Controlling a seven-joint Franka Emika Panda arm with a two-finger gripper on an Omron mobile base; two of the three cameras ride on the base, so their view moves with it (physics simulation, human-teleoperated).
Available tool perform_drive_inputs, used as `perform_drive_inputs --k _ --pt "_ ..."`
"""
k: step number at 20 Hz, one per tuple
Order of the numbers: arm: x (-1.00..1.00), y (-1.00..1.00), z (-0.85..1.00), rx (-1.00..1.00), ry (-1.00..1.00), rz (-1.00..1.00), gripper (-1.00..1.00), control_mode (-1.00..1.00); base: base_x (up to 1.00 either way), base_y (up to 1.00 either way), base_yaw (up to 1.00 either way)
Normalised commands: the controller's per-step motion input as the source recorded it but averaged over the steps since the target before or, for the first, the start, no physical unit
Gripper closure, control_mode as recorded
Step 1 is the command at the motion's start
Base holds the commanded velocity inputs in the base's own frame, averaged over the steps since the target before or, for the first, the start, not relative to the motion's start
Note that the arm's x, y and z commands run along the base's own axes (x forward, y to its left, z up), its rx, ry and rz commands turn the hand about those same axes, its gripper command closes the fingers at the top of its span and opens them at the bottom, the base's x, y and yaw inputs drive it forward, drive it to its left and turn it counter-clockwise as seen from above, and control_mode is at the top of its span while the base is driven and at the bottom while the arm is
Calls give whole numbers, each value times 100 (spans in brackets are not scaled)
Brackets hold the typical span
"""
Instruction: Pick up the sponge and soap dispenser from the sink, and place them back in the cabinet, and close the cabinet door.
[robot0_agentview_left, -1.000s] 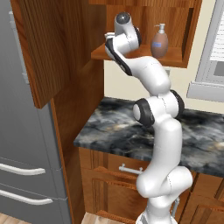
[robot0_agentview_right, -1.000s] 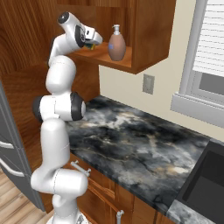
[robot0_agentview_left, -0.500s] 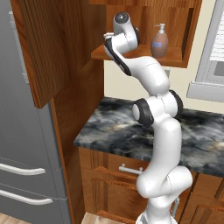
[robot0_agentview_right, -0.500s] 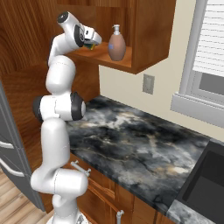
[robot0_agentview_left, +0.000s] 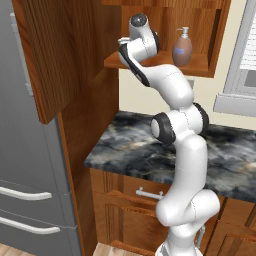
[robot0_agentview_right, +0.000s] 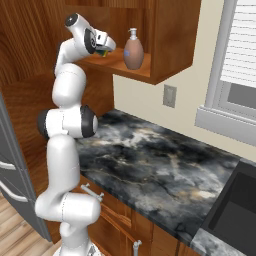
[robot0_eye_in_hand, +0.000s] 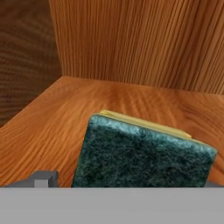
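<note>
Hand view: sponge over shelf front edge, gripper pinching it; lower flat, then release beside soap dispenser.

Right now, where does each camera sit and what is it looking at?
Left base view: behind the arm, left side, facing the cabinet; arm rises lower right.
Right base view: behind it, right side; arm lower left, gripper at the shelf.
Hand view: on the hand, facing the sponge.
Both base views share the soap dispenser.
</note>
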Motion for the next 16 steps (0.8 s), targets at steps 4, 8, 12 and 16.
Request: perform_drive_inputs --k 4,8,12,16 --pt "0 -4 -15 0 0 0 -100 -100 0 0 0" --pt "-4 -12 -53 0 0 0 -100 -100 0 0 0" --pt "-1 -8 -50 0 0 0 -100 -100 0 0 0" --pt "1 -2 -44 0 -3 0 -100 -100 0 0 0"
